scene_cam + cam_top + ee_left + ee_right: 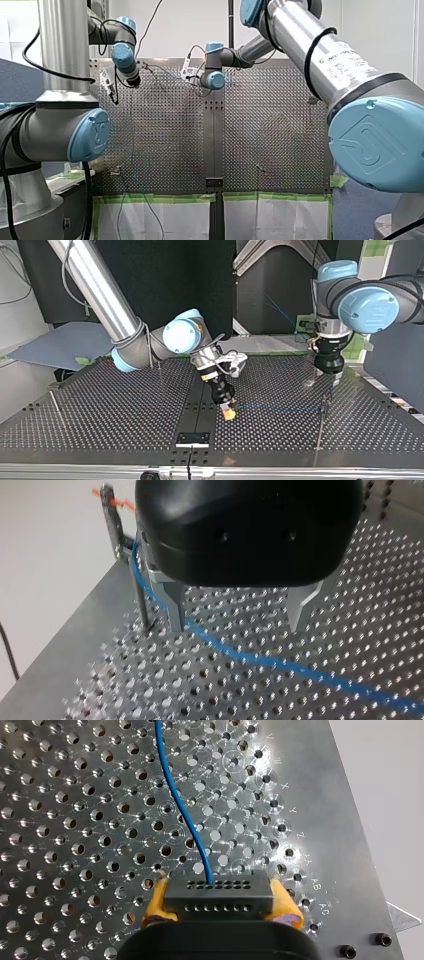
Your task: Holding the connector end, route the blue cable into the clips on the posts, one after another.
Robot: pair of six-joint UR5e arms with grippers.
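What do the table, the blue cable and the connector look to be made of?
Table: metal, perhaps aluminium, bright and shiny; light flares round its drilled holes.
Cable: probably a plastic sheath, smooth blue; it lies in soft bends.
Connector: seemingly matte dark grey plastic, with rows of small holes; could be coated metal.

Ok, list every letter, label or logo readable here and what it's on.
"X", "Y", "Z", "AB", "AC": engraved along the perforated table's edge, right wrist view; neighbouring marks too faint.
Printed label on my right arm's tube, front view: too blurred to read.
Embossed logo on its blue joint cap: a sign, no legible letters.
Connector: no text.
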